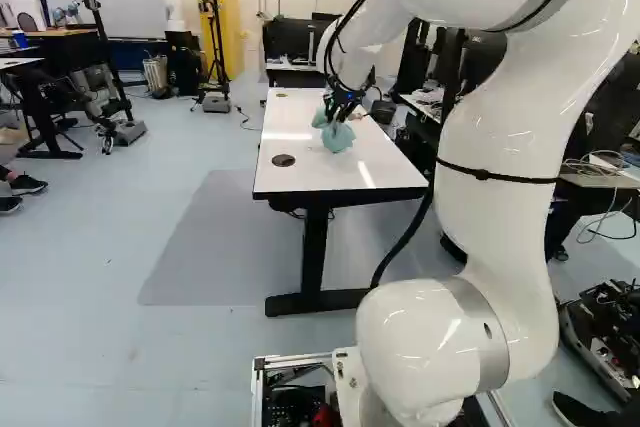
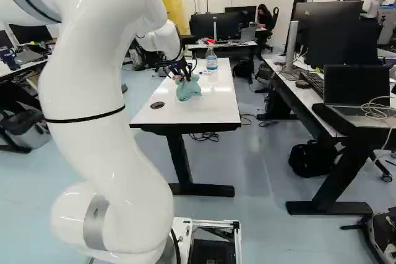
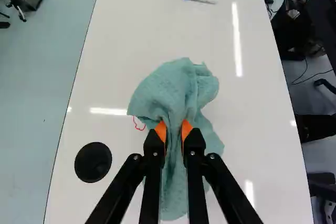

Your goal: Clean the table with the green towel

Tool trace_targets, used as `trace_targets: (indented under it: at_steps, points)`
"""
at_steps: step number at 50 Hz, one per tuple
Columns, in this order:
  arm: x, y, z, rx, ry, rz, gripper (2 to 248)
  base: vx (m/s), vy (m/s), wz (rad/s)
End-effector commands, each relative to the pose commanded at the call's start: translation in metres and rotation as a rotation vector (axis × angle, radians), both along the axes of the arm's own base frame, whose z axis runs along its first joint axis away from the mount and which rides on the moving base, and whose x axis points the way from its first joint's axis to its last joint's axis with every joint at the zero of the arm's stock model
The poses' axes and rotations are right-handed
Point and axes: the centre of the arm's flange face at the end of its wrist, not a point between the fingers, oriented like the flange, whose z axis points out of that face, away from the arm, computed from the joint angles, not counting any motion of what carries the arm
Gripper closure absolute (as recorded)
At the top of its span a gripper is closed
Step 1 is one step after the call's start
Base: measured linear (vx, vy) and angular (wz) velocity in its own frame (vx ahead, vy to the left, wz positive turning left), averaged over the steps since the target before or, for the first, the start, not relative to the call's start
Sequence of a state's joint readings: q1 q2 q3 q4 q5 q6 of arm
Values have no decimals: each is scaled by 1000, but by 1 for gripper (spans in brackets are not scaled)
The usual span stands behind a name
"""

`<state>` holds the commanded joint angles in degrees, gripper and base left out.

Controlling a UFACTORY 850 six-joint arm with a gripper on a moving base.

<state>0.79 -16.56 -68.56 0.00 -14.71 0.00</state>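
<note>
Wrist view: nearly closed, the end effector (image 1: 340, 117) pinches the towel (image 3: 170, 90); it spreads ahead and, seemingly, beneath.

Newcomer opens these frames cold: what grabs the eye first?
The big white arm, looming right of the middle in the left base view. Next, the green towel, bunched between the fingers at the white table. Then a small red scribble on the tabletop, right by the towel's edge.
</note>
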Motion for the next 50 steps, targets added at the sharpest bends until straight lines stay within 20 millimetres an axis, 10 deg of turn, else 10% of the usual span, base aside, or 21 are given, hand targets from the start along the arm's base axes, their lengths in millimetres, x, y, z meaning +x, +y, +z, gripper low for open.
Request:
trace_targets:
  at_steps: [50]
  points:
    - [19,0,-63,-1,101,0,199,0,0,0]
